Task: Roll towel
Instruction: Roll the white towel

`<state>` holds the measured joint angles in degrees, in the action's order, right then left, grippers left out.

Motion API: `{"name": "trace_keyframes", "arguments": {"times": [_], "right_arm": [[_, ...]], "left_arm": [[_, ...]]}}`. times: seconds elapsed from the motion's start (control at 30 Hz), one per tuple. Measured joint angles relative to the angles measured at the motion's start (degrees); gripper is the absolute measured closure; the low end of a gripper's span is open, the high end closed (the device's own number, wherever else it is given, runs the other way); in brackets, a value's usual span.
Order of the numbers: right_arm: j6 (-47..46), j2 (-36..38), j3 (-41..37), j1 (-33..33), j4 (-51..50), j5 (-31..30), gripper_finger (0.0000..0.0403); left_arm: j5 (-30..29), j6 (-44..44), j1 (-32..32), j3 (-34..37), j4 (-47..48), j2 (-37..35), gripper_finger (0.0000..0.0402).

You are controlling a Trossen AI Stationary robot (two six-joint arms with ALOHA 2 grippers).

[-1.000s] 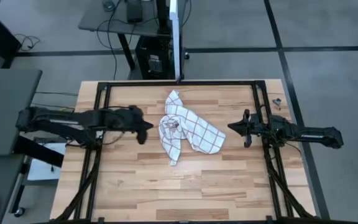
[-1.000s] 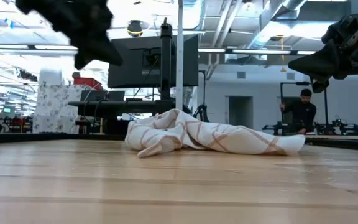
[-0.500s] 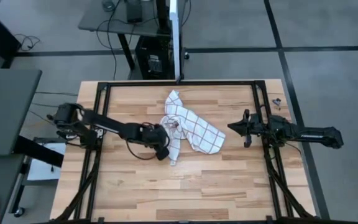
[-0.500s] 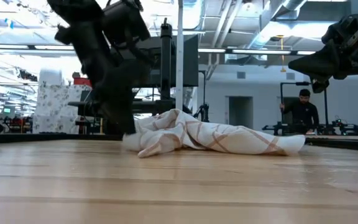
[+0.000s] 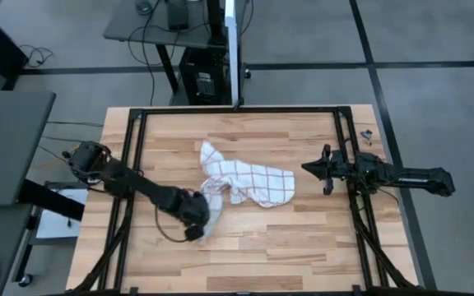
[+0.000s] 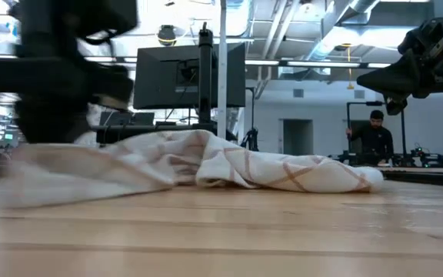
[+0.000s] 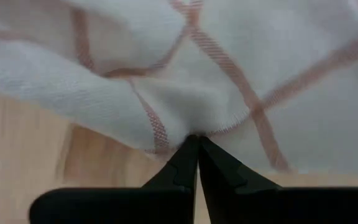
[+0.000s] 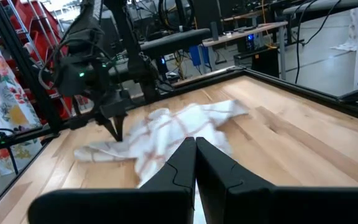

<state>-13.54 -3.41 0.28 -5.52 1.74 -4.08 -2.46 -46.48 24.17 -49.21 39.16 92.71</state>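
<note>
A white towel [image 5: 249, 181] with thin red-brown checks lies crumpled on the wooden table's middle. One end of it is drawn out toward the near left [image 6: 75, 173]. My left gripper [image 5: 197, 227] points down over that drawn-out end, fingers shut, tips on the cloth [image 7: 194, 138]. My right gripper [image 5: 306, 168] hangs level above the table just right of the towel, shut and touching nothing. It also shows in its own wrist view [image 8: 195, 147]. My left gripper presses its shut fingertips down on the towel's hemmed edge [image 7: 199, 129] at the near-left end. No cloth shows between the fingers. The fingers come from above, pointing down. That end lies flat on the table, pulled out from the crumpled heap.
A black frame [image 5: 237, 109] runs around the tabletop, with rails along its left and right sides. Bare wood [image 5: 286, 247] lies near the front edge. A small object [image 5: 366, 133] sits at the far right corner. A person [image 6: 374, 138] stands in the room beyond.
My left gripper, shut throughout, has swung from the towel's left, tipped to point down, sunk onto the cloth and gone toward the table's near-left. It has dragged the towel's near end with it. The heap has stretched out and its far tip has shifted left.
</note>
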Motion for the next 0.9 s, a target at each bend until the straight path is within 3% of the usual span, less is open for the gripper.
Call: {"name": "trace_keyframes", "arguments": {"times": [0.33,0.4,0.5,0.6,0.73,0.83,0.9], "right_arm": [[-0.3,0.0,0.0,-0.2,0.3,0.0,0.0403],[-8.4,0.1,0.0,0.1,2.5,0.0,0.0403],[-28.2,0.0,0.8,0.7,4.4,-0.5,0.0403],[-38.5,0.0,1.2,0.2,6.5,-2.7,0.0403],[-41.3,-3.9,1.0,2.5,12.2,-3.0,0.0403],[-40.0,-11.5,2.8,7.0,13.5,-3.1,0.0403],[-39.0,-18.3,4.9,10.5,14.0,-4.6,0.0403]], "left_arm": [[-0.3,-7.4,3.5,0.2,20.2,-13.1,0.0402],[-0.4,-8.6,3.4,0.2,21.3,-15.1,0.0402],[-1.3,-10.5,3.3,0.2,17.3,-18.0,0.0402],[-3.6,-11.2,3.1,0.2,10.7,-19.6,0.0402],[-10.1,-12.0,2.8,1.9,-3.7,-20.4,0.0402],[-10.3,-9.7,1.5,4.2,-12.9,-19.5,0.0402],[-10.3,-9.8,0.3,4.6,-13.4,-18.8,0.0401]]}}
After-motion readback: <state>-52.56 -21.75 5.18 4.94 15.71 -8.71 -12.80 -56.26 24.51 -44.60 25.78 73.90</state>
